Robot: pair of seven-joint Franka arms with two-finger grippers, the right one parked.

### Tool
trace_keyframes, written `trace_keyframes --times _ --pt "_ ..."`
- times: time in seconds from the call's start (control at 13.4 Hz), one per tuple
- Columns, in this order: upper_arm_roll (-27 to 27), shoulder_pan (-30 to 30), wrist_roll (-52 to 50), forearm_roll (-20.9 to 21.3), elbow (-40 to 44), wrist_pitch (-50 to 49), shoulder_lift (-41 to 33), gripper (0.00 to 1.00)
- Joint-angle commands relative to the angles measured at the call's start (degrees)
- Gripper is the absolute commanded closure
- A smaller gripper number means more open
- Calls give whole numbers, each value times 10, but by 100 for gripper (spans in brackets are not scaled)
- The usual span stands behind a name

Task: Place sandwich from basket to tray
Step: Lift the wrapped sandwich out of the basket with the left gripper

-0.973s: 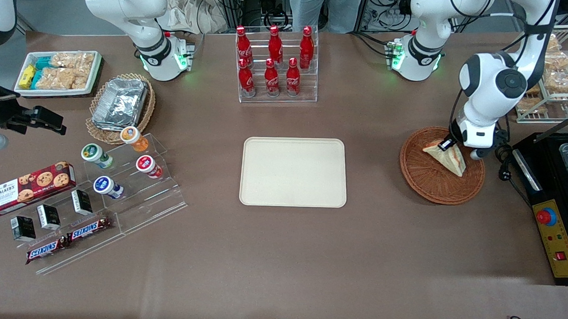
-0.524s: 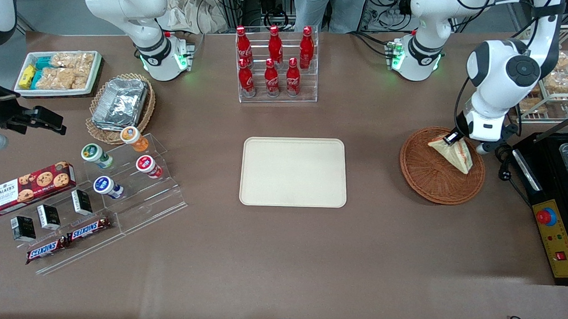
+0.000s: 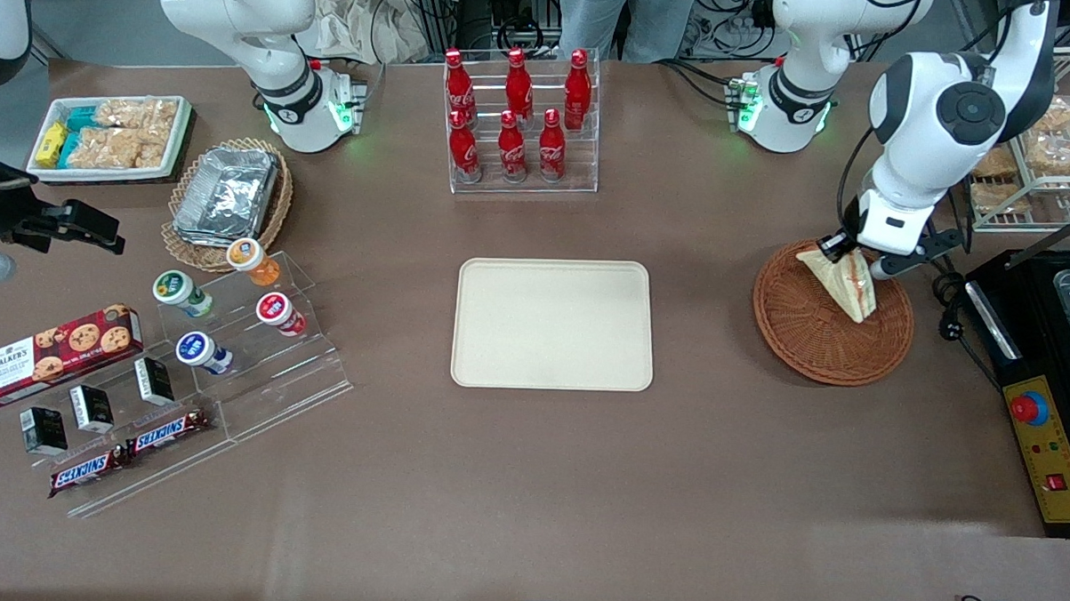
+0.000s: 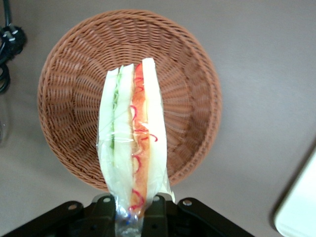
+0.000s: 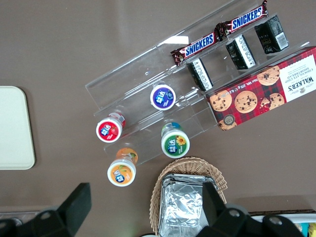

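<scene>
One wrapped sandwich (image 4: 132, 143) sits pinched between the jaws of the gripper (image 4: 129, 210), which are clenched on one end of its clear wrapper, so the wedge hangs from that end with its long axis running straight away from the jaws. In the wrist view the bread layers and the red-orange filling show edge-on, with the basket (image 4: 64, 74) spread out beneath. From the front, the gripper (image 3: 844, 253) hovers over the part of the basket (image 3: 805, 345) farther from the camera, and the sandwich (image 3: 843, 285) slopes down from it toward the basket floor; its low tip looks lifted or barely clear of the weave, though contact cannot be ruled out.

The tray (image 3: 553, 324) lies well apart from the basket, toward the parked arm's end of the tabletop (image 3: 529, 478), at about the same nearness to the camera. So the coming move is judged to be a sideways carry along the tabletop, after enough rise for the hanging tip to clear the basket rim. Bare tabletop lies between basket and tray, leaving open room. A rack of red bottles (image 3: 517, 113) stands farther from the camera than the tray, off that path. A black box with a red button (image 3: 1030, 408) sits just beside the basket at the working arm's end, away from the direction of travel.
</scene>
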Motion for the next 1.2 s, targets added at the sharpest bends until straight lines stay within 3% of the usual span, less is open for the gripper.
trace_keyframes --times 0.0,0.37,1.12 --pt "-21 -10 2 2 44 -44 -3 100" --pt "-73 -18 3 -6 64 -46 0 100" --pt "-85 -100 -10 -33 145 -47 65 100"
